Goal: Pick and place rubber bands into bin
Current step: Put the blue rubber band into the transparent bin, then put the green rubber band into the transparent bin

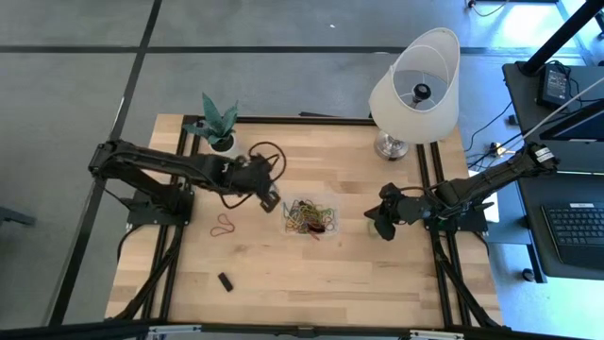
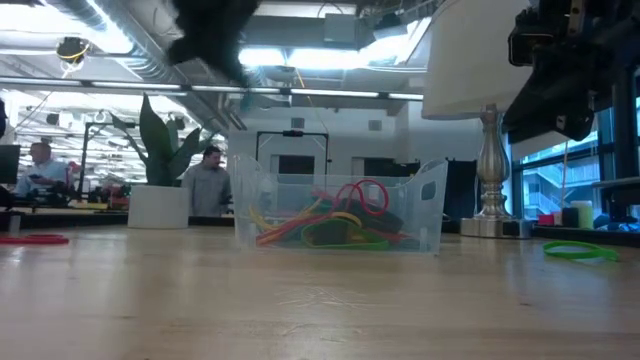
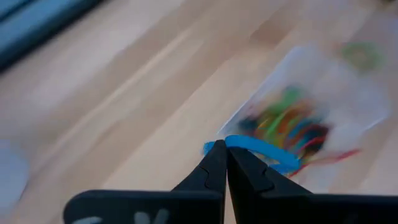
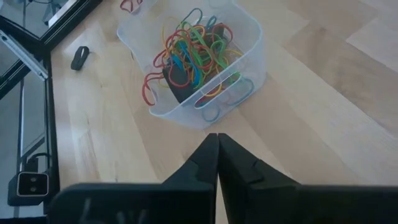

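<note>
Nearest to me on the pale wooden table (image 1: 321,274), toward its front left, I see a small black loop (image 1: 226,281) lying alone. Further in, left of centre, a red rubber band (image 1: 224,225) rests flat on the wood, apart from everything else.

At the middle of the table sits the small clear plastic bin (image 1: 309,216), rectangular with rounded corners, and it holds a tangle of thin rubber bands (image 4: 189,46) in red, orange, yellow, green and blue. From table height I can see them piled against its see-through walls.

Just left of the bin and above the table, my left gripper (image 1: 269,200) has its fingers pressed together on a blue rubber band (image 3: 261,151), which hangs from the tips near the bin's edge. That wrist picture is blurred, so I cannot make out more than the loop's colour and where it sits.

On the other side, my right gripper (image 1: 375,219) hovers just right of the bin, its fingers closed tight with nothing between them. A thin green rubber band (image 2: 580,251) lies on the wood close by that gripper.

Toward the back, a small green plant in a white pot (image 1: 220,126) stands at the left, and a table lamp with a white shade (image 1: 415,83) on a silver base stands at the right.
</note>
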